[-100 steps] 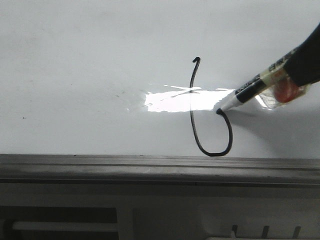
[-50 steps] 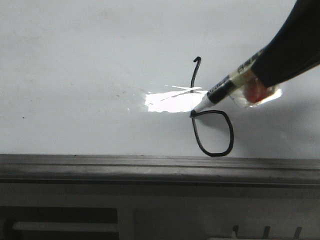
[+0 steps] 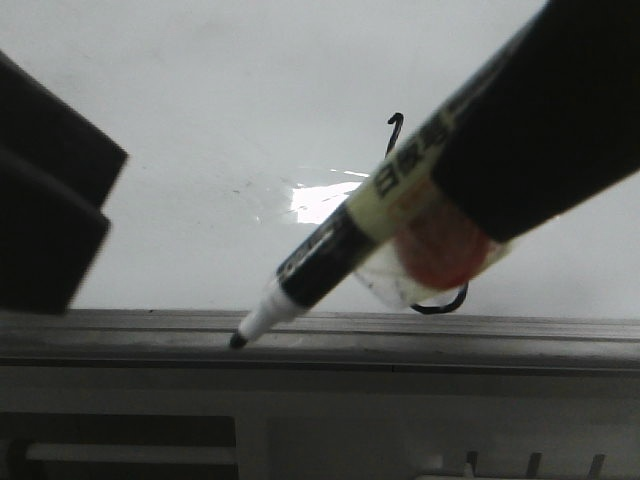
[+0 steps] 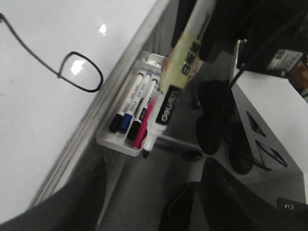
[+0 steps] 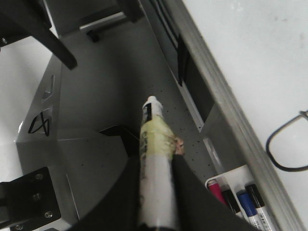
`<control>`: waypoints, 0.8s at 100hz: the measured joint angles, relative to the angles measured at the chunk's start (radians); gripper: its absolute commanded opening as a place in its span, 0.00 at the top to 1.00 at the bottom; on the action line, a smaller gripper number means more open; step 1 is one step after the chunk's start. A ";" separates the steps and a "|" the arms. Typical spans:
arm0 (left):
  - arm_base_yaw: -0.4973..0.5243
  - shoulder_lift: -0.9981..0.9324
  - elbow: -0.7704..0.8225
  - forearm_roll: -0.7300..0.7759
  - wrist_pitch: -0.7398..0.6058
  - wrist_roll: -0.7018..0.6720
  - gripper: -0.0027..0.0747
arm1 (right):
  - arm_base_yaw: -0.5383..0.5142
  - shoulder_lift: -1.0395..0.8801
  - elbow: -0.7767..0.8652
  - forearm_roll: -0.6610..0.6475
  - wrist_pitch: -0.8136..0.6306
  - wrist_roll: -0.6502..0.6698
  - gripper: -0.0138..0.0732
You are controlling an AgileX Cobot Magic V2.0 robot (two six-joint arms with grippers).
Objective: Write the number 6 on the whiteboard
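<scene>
While right hand (image 5: 154,192) grips marker (image 3: 330,250) — number 6 (image 4: 77,72) behind.

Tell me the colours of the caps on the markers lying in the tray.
Black, blue, black and pink caps on the spare markers in the tray; left wrist view shows them best.

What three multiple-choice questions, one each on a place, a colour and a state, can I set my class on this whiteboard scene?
1. Where do the spare markers lie?
A on the board
B in the left gripper
C in a tray below the board's edge

2. What colour is the drawn number 6?
A black
B blue
C pink

3. How is the marker in the right gripper?
A capped
B uncapped, tip off the board
C tip pressed on the board

Answers:
1 C: the tray sits under the board rail.
2 A: the line is black.
3 B: the bare tip hangs clear of the white surface.
</scene>
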 measured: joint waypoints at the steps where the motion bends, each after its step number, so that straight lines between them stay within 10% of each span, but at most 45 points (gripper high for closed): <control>1: -0.002 0.007 -0.004 0.000 0.005 0.004 0.41 | 0.006 0.005 0.000 0.000 -0.002 0.000 0.90; 47: -0.138 0.280 -0.118 0.006 0.017 0.114 0.44 | 0.081 0.059 0.000 0.000 -0.051 -0.004 0.90; 80: -0.138 0.294 -0.120 0.010 -0.009 0.123 0.99 | 0.081 0.060 0.000 0.000 -0.063 -0.004 0.90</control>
